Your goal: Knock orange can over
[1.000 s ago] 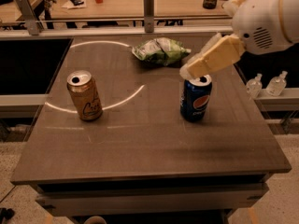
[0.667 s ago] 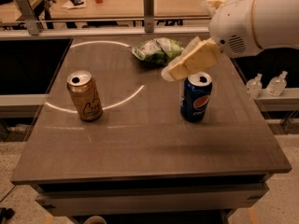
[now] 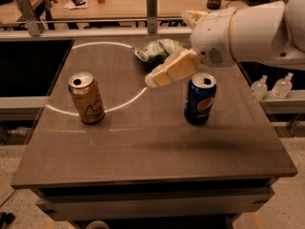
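The orange can (image 3: 86, 98) stands upright on the left part of the dark table (image 3: 152, 151); it is golden tan with dark cursive lettering and a silver top. My gripper (image 3: 153, 79) hangs above the middle of the table, its pale fingers pointing left and down. It is well to the right of the orange can and apart from it, just left of and above the blue Pepsi can (image 3: 199, 99). Nothing is in it.
The blue Pepsi can stands upright at the right of centre. A green chip bag (image 3: 158, 49) lies at the back, partly behind the arm. A rail runs along the far edge. Two small bottles (image 3: 272, 86) sit on a shelf to the right.
The arm has swung left across the table, carrying the gripper from above the Pepsi can toward the middle. Both cans have stayed put.
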`<action>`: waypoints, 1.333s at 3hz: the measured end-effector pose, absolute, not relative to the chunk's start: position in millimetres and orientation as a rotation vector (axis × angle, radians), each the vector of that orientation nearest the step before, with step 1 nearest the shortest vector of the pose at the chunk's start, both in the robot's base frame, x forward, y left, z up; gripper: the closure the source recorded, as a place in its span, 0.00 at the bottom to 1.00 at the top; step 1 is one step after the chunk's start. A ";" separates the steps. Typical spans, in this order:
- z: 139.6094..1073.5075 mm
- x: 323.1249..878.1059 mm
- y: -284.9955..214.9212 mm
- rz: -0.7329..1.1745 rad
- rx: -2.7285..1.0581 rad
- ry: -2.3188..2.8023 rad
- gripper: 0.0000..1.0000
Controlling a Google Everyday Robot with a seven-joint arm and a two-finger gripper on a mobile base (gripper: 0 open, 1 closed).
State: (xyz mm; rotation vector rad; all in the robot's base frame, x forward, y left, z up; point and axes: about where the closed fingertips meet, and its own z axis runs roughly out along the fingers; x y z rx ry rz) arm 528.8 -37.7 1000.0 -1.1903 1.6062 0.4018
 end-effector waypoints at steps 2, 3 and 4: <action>987.8 529.0 -23.3 0.485 -1.182 1.574 0.00; 985.4 520.2 -11.0 0.513 -1.179 1.599 0.00; 974.6 500.4 15.1 0.579 -1.172 1.614 0.00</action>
